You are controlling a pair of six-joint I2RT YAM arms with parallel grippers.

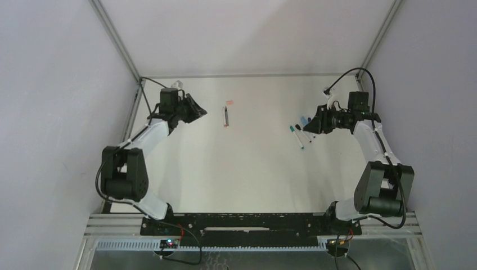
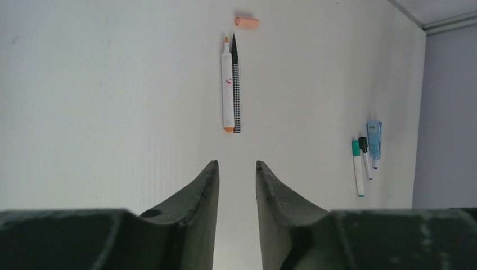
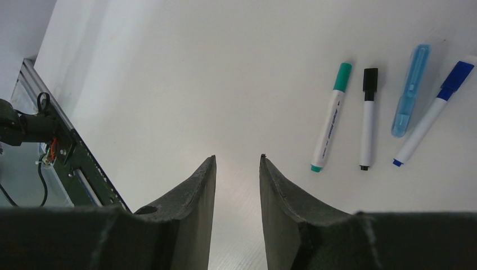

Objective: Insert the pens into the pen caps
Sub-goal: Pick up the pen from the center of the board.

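The left claw (image 2: 237,169) and right claw (image 3: 236,160) stood partly open, both empty. Two uncapped pens (image 2: 231,84) lay at the left claw's 12 o'clock, a salmon-pink cap (image 2: 247,22) just beyond. The blue-capped pen (image 3: 430,115) was cropped at its cap end.

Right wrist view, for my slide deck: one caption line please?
Right gripper, open and empty, near a teal-capped pen, black-capped pen, light-blue pen and blue-capped pen.

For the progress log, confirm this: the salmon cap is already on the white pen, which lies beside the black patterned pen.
Wrong in one point. The salmon cap is not on the white pen: it lies loose just past the pen's bare orange tip. The white pen does lie beside the black patterned pen. The left wrist view shows it.
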